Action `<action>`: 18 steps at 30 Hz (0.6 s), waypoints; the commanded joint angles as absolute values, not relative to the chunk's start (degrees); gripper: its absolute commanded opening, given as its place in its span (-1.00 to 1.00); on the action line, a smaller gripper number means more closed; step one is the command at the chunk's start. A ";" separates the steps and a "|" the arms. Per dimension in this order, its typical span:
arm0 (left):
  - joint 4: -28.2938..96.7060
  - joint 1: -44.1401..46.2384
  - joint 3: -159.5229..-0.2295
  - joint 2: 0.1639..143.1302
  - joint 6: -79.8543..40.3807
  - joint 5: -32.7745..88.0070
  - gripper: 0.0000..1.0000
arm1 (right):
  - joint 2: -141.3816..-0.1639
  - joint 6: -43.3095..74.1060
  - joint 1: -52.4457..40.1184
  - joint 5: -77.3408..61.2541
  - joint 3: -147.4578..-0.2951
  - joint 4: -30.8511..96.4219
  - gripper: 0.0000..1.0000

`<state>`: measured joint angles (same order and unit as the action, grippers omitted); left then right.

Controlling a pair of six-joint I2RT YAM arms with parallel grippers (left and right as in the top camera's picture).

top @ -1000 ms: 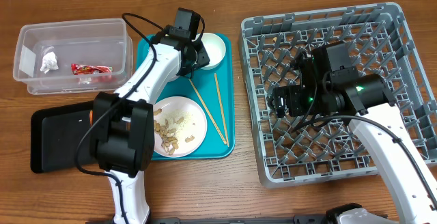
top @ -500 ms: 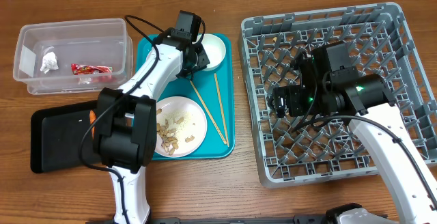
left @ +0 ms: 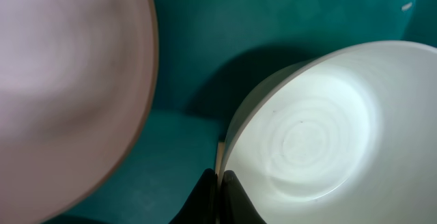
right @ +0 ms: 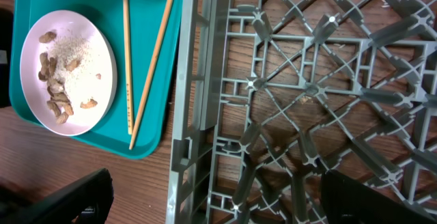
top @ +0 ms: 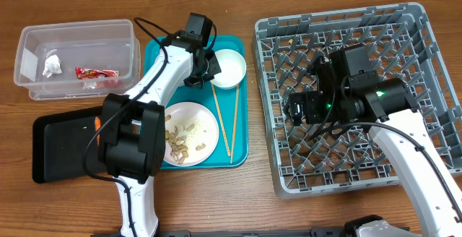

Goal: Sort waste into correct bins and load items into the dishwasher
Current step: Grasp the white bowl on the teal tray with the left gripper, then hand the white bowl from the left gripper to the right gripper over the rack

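Observation:
My left gripper (top: 210, 69) is shut on the left rim of a white bowl (top: 231, 69) on the teal tray (top: 242, 132). In the left wrist view its fingers (left: 220, 183) pinch the white bowl's (left: 321, 121) rim, with the plate with peanut shells close on the left. Two chopsticks (top: 224, 121) lie on the teal tray beside this white plate (top: 191, 130) with peanut shells. My right gripper (top: 303, 108) is open and empty above the left part of the grey dish rack (top: 361, 165). The right wrist view shows the rack (right: 300, 87), the plate (right: 67, 74) and the chopsticks (right: 127, 67).
A clear tub (top: 79, 31) at the far left holds a red wrapper (top: 96, 72) and a whitish scrap (top: 50, 66). A black tray (top: 61, 150) in front of it holds an orange carrot (top: 96, 122). The rack's wall stands right beside the teal tray.
My left gripper has pulled the white bowl to the right and toward the front. The chopsticks have been pushed and now lie more upright. The right arm has not moved.

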<state>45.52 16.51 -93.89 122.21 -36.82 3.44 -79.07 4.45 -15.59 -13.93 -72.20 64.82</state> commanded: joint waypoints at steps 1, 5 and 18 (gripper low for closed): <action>47.97 16.69 -94.04 122.30 -31.33 7.33 -0.92 | -78.43 4.51 -15.79 -13.50 -72.82 64.90 0.99; 48.40 16.62 -94.04 120.33 -28.69 8.95 -0.92 | -78.41 4.56 -15.62 -13.52 -72.82 65.08 0.99; 51.59 18.37 -94.04 108.86 -25.87 14.68 -0.92 | -77.25 4.73 -12.40 -13.54 -72.84 64.12 0.95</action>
